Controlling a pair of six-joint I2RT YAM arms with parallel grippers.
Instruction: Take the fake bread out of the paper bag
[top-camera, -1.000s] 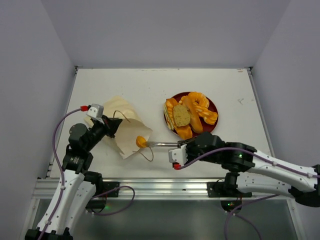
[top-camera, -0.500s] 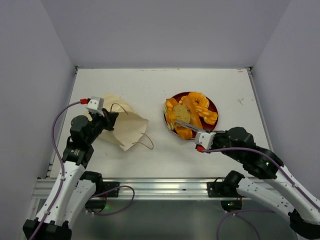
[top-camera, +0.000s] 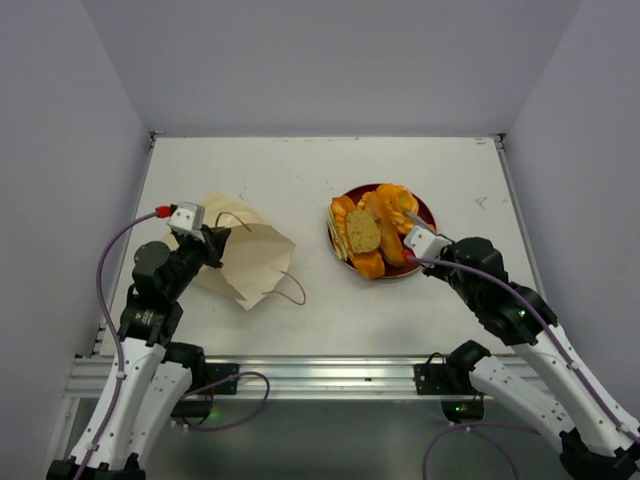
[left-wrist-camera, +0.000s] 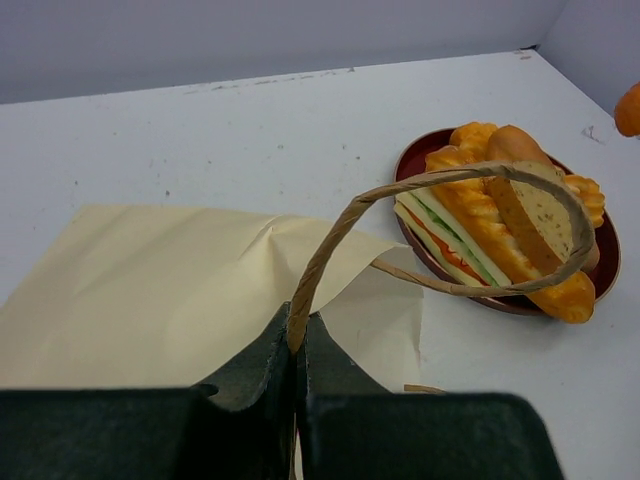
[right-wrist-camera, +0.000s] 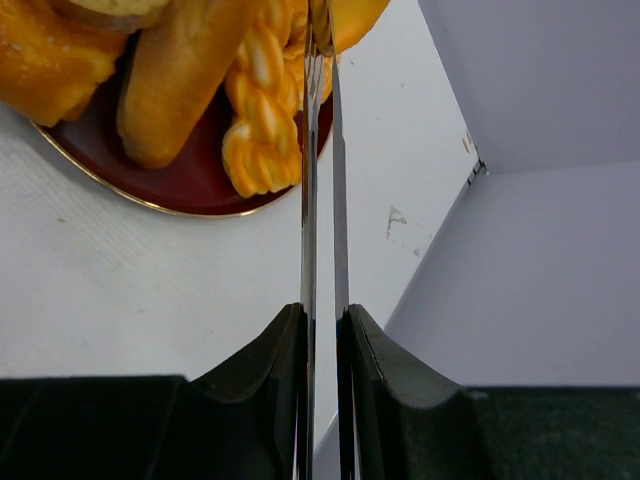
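The job looks almost done. The red plate (left-wrist-camera: 408, 160) is piled with fake bread: a sandwich (left-wrist-camera: 445, 225), a long roll (right-wrist-camera: 175, 90), a braided loaf (right-wrist-camera: 260, 110) and a round brown slice (left-wrist-camera: 530, 205).

The right claw (right-wrist-camera: 319, 25) hangs over the right-hand edge of the red plate. Its two fingers are nearly together on a pair of metal tongs, which seem to pinch a small orange piece (right-wrist-camera: 358, 14) at their tips. I think that piece only needs to be put down on the plate.

The paper bag (left-wrist-camera: 150, 290) is held up by its handle, well to the left of the red plate. The left claw (left-wrist-camera: 296, 345) is squeezed tight on the bag's brown loop handle (left-wrist-camera: 400, 185).

The bag may be empty, but no picture looks inside it. The orange piece is cut off at the top of the right wrist view, so I cannot tell which bread it is.
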